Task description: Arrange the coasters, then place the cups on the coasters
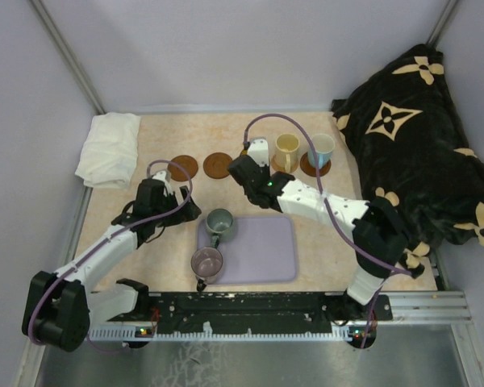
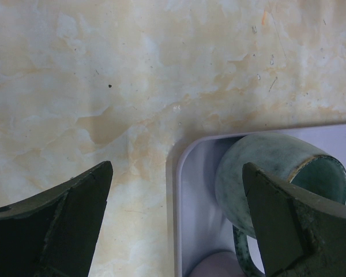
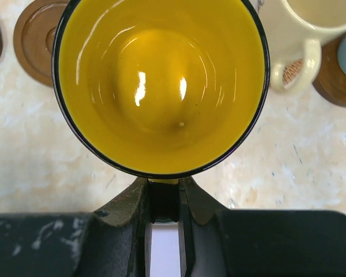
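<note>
Coasters (image 1: 218, 165) and cups (image 1: 207, 262) share a marbled table (image 1: 161, 201) with some larger things. The biggest is a black blanket (image 1: 411, 153) with beige flowers, heaped at 2 o'clock in the top view. Next is a lavender tray (image 1: 262, 250), lying flat near 6 o'clock between the two arms, and then a folded white cloth (image 1: 109, 149) at 10 o'clock. The left gripper (image 2: 177, 170) hangs over the tray's 10 o'clock corner with its fingers spread wide and nothing between them. One finger (image 2: 282, 219) is just beside the green cup (image 2: 271, 153), which stands upright on the tray in that corner. The purple cup (image 1: 207, 262) stands at the tray's 8 o'clock edge. The right gripper (image 3: 163, 190) is at 12 o'clock from the tray, and its fingers pinch a small yellow part just under the rim of the yellow cup (image 3: 161, 86). This cup is upright, with its mouth toward the wrist camera, and what lies under it is hidden. At 1 o'clock from the tray the cream cup (image 1: 287, 147) and the blue cup (image 1: 321, 149) stand side by side, each on its own brown coaster. Two bare coasters lie at 11 o'clock from the tray, near each other but not touching, on the open table.
</note>
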`<state>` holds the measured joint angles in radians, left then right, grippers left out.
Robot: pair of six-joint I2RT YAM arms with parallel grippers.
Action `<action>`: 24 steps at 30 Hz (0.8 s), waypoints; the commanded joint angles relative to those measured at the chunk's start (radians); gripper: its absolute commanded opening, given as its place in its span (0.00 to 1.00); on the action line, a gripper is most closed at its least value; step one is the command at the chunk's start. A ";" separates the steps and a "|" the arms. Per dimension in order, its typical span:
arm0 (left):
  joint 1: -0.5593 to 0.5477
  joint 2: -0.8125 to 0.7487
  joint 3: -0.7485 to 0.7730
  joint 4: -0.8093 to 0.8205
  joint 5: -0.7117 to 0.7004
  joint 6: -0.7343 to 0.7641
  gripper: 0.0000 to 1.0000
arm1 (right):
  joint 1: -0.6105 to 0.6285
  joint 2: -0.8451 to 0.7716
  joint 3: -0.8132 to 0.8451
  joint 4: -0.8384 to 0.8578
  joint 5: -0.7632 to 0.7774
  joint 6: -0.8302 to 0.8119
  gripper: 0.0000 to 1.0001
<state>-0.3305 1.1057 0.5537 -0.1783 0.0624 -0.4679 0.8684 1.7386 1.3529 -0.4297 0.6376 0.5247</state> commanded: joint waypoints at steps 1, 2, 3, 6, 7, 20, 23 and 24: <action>-0.004 0.028 -0.017 0.054 0.036 -0.003 1.00 | -0.046 0.104 0.150 0.114 0.034 -0.045 0.00; -0.004 0.036 -0.019 0.061 0.043 -0.003 1.00 | -0.052 0.133 0.175 0.116 0.043 -0.054 0.00; -0.004 0.045 -0.020 0.069 0.052 -0.006 1.00 | -0.057 0.159 0.198 0.119 0.055 -0.063 0.00; -0.004 0.068 -0.027 0.090 0.075 -0.012 1.00 | -0.072 0.226 0.259 0.124 0.086 -0.075 0.00; -0.004 0.075 -0.028 0.093 0.080 -0.012 1.00 | -0.078 0.245 0.279 0.122 0.094 -0.075 0.00; -0.004 0.065 -0.017 0.068 0.070 -0.005 1.00 | -0.151 0.330 0.376 0.065 0.063 0.023 0.00; -0.004 0.070 -0.012 0.068 0.072 -0.005 1.00 | -0.157 0.320 0.354 0.068 0.050 0.023 0.00; -0.004 0.071 -0.012 0.068 0.071 -0.005 1.00 | -0.157 0.318 0.348 0.067 0.045 0.024 0.00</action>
<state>-0.3313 1.1889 0.5388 -0.1265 0.1215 -0.4747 0.7174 2.0834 1.6703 -0.4252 0.6579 0.5266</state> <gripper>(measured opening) 0.997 0.175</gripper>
